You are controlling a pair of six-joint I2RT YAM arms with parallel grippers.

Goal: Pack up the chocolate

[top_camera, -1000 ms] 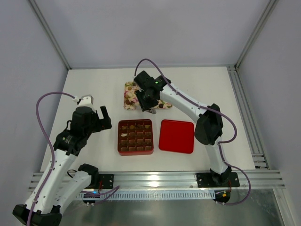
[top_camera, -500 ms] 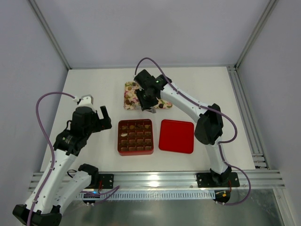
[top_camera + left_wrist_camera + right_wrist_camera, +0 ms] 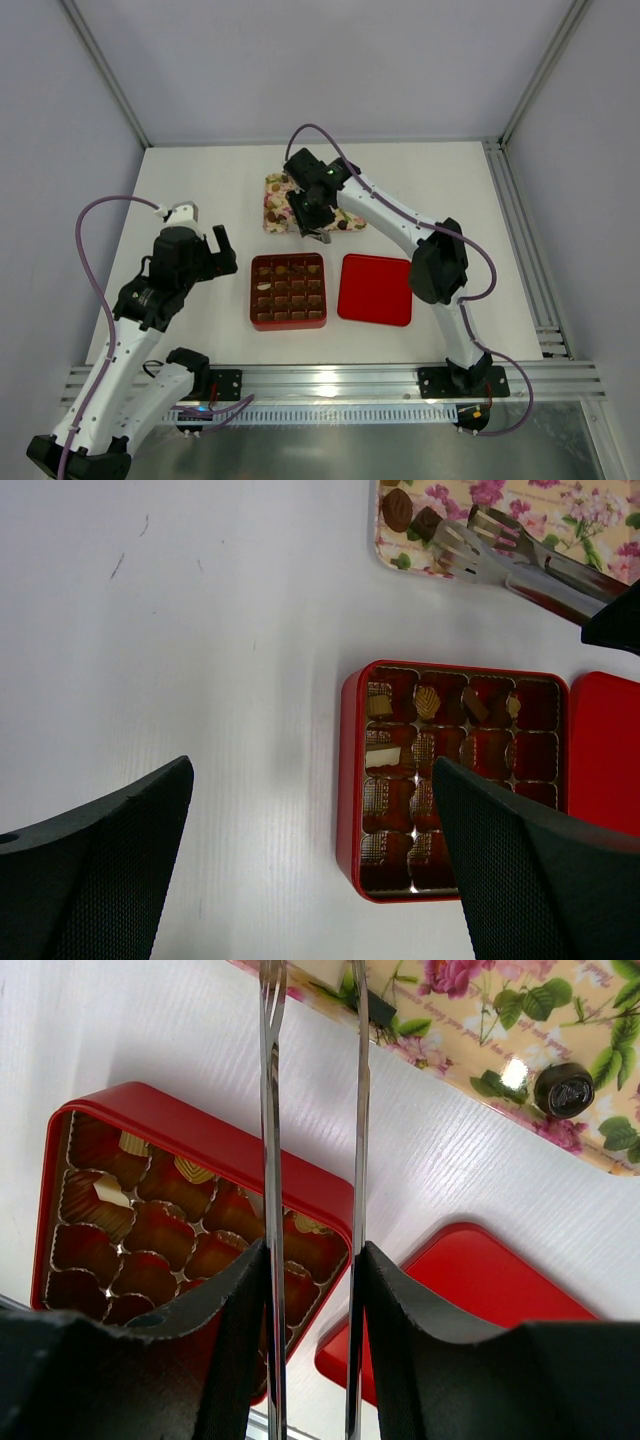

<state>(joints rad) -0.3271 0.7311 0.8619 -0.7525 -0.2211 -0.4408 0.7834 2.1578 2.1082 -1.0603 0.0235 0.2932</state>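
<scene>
One sixteen-cell red box (image 3: pixel 347 780), one red lid (image 3: pixel 375 289), one floral tray (image 3: pixel 460 1005), one pair of tongs (image 3: pixel 520 565), five chocolates (image 3: pixel 427 702) boxed, at least three on the tray.

chocolate (image 3: pixel 397 509): brown, tan, whitish bits | in red box (image 3: pixel 347 780) | on floral tray (image 3: pixel 600 510)

Bright, even overhead light cast only faint, soft shadows. Just beyond the right gripper (image 3: pixel 311 1270), a small glare spot sat on the floral tray (image 3: pixel 470 1010), and the tongs (image 3: pixel 270 1110) gleamed. Focus stayed sharp.
</scene>
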